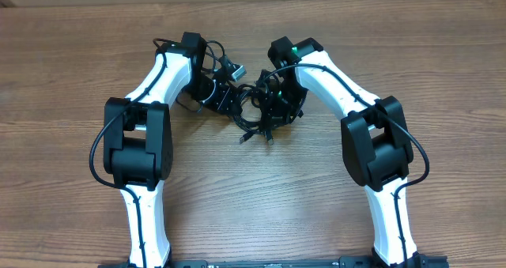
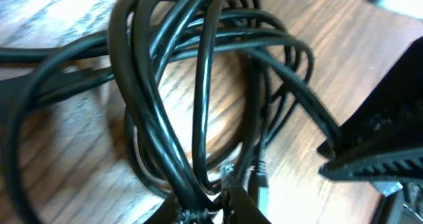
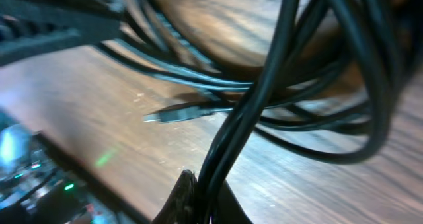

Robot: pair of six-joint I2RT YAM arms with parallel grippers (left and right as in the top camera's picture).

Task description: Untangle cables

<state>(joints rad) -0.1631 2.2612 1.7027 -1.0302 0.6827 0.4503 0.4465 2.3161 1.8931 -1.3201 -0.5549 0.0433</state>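
We are finding the thin black flexible cables (image 1: 251, 114) lying in one tangled bunch on the brown wood-grain tabletop (image 1: 253, 205), toward its far side, between the two white-and-black arms. Both arms are reaching inward and meeting at the bunch from opposite sides. Two loose cable ends (image 1: 245, 137) are sticking out of the bunch's near side.

The left claw (image 1: 220, 94) is sitting at the left side of the bunch. In the left wrist view it is standing narrow, its fingers (image 2: 246, 209) pinching a few strands, which are rising from the grip into several overlapping loops over the tabletop. A small silver-tipped plug (image 2: 261, 179) is showing just beside the grip; we cannot tell whether it is touching the wood.

The right claw (image 1: 273, 102) is sitting at the right side of the bunch. In the right wrist view it is closing tight on a pair of strands running up between its fingers (image 3: 180, 199). Beyond the grip, a second small plug (image 3: 168, 115) is resting flat on the tabletop, under the crossing strands.
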